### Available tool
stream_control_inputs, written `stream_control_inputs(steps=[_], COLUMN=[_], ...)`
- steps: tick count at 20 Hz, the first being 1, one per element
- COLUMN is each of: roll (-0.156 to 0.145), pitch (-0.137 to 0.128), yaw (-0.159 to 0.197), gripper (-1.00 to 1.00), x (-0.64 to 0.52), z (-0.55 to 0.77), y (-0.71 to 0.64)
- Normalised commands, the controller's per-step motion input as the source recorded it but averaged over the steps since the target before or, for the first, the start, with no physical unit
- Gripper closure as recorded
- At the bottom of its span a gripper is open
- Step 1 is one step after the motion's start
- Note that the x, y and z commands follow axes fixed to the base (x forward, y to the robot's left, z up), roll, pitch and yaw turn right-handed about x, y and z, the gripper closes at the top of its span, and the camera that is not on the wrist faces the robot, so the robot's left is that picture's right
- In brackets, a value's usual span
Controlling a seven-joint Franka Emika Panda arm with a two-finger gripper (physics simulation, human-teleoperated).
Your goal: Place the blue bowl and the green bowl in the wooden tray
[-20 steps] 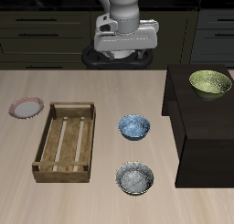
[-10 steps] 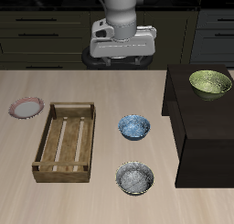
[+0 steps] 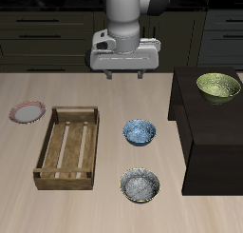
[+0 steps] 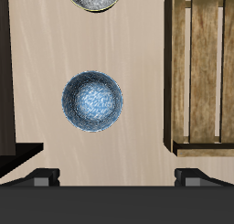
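My gripper [image 3: 126, 75] hangs high over the back of the table [image 3: 104, 94], its two fingers spread apart and holding nothing. The blue bowl [image 3: 140, 132] sits on the table just beside the wooden tray [image 3: 69, 147], apart from it, and shows directly beneath the wrist camera [image 4: 92, 102]. A grey-white speckled bowl [image 3: 140, 185] rests nearer the front edge, in line with the blue one. The green bowl [image 3: 218, 86] stands on a dark raised block [image 3: 211, 132] at the far side from the tray. I see the tray's slatted floor bare [image 4: 205, 72]. A small pink-rimmed plate [image 3: 28, 112] lies beyond the tray's outer back corner.
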Motion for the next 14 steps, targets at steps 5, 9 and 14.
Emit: stream_control_inputs(steps=[5, 9, 14], roll=[-0.011, 0.007, 0.025], pitch=[-0.001, 0.01, 0.004], yaw=[0.008, 0.015, 0.007], gripper=[-1.0, -1.0, -1.0], x=[0.19, 0.14, 0.07], z=[-0.22, -0.25, -0.2], y=[0.02, 0.08, 0.13])
